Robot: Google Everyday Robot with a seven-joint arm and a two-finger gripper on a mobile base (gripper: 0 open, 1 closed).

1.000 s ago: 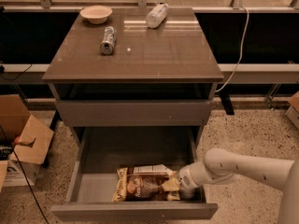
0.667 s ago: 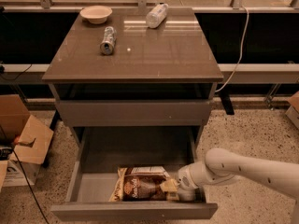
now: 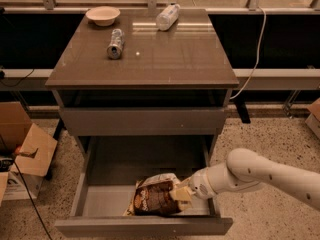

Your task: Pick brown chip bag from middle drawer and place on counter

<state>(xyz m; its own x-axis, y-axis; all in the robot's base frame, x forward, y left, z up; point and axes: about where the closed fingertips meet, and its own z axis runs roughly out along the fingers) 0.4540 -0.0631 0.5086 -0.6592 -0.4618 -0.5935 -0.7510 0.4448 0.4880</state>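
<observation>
The brown chip bag (image 3: 151,199) lies in the open middle drawer (image 3: 145,227), at its front right, bunched up with its right end lifted. My gripper (image 3: 181,193) reaches into the drawer from the right, on a white arm, and is shut on the bag's right end. The glossy brown counter (image 3: 170,64) is the top of the cabinet, above and behind the drawer.
On the counter are a cream bowl (image 3: 102,15) at the back left, a silver can (image 3: 115,44) lying on its side and a clear plastic bottle (image 3: 167,16) at the back. Cardboard boxes (image 3: 27,156) stand on the floor to the left. A cable (image 3: 256,54) hangs at the right.
The bag, flat on the drawer floor before, is now crumpled and its right end has risen with my gripper. The arm has shifted slightly.
</observation>
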